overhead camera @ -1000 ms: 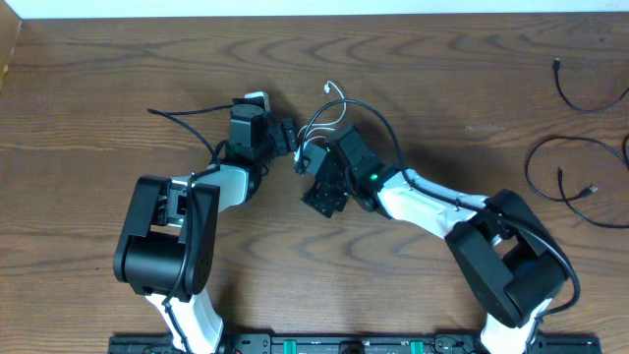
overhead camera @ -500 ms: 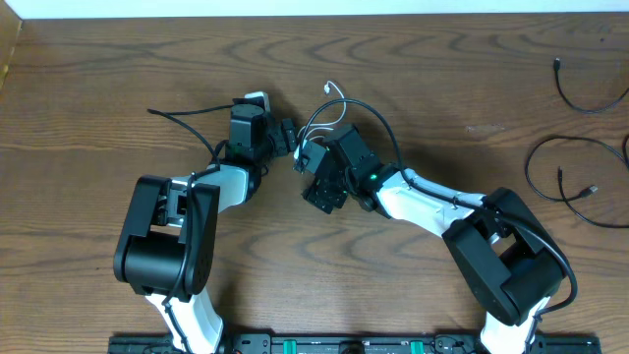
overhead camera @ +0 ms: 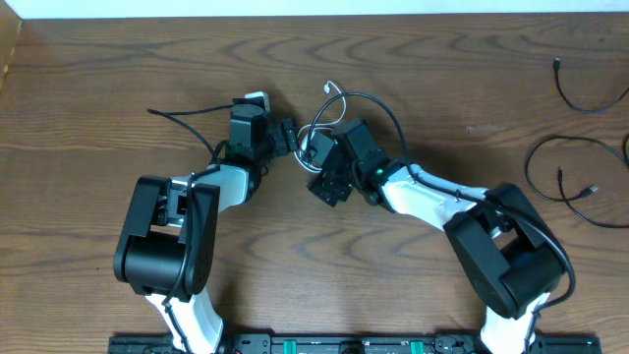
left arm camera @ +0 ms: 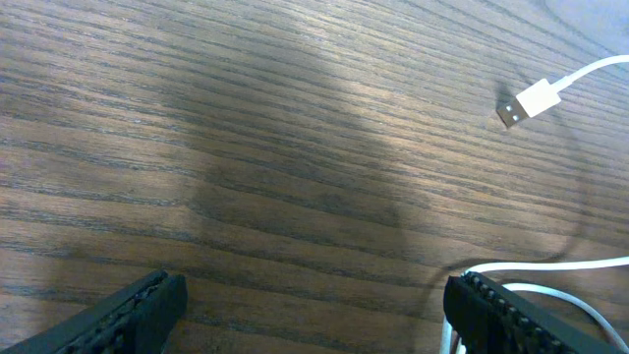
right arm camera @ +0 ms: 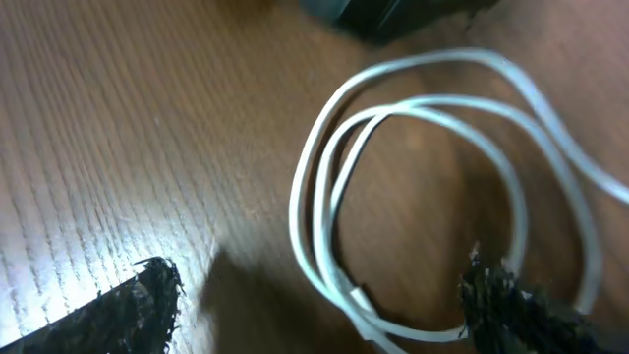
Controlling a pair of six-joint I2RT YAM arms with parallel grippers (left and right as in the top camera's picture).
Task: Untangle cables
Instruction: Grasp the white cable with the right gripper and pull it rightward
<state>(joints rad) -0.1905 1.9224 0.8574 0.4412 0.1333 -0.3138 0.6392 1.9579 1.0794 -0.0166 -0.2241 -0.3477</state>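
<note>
A white cable [overhead camera: 335, 111] lies coiled in small loops at the table's middle, its plug end [overhead camera: 328, 88] pointing to the far side. Both grippers meet at this coil. My left gripper [overhead camera: 291, 138] is open at the coil's left. Its wrist view shows bare wood between the fingers, the white USB plug [left arm camera: 528, 101] ahead, and a white strand [left arm camera: 550, 265] by the right finger [left arm camera: 501, 315]. My right gripper [right arm camera: 319, 300] is open over the coil, with the white loops [right arm camera: 324, 167] running between its fingers. Black cables [overhead camera: 575, 177] lie far right.
Another black cable [overhead camera: 590, 93] curls at the far right corner. A black cord [overhead camera: 378, 103] arches over my right wrist, and one [overhead camera: 177, 116] trails left from the left arm. The table's far edge runs along the top.
My right arm has shifted slightly toward the far side, bringing its gripper closer over the white coil. The left arm has not moved.
</note>
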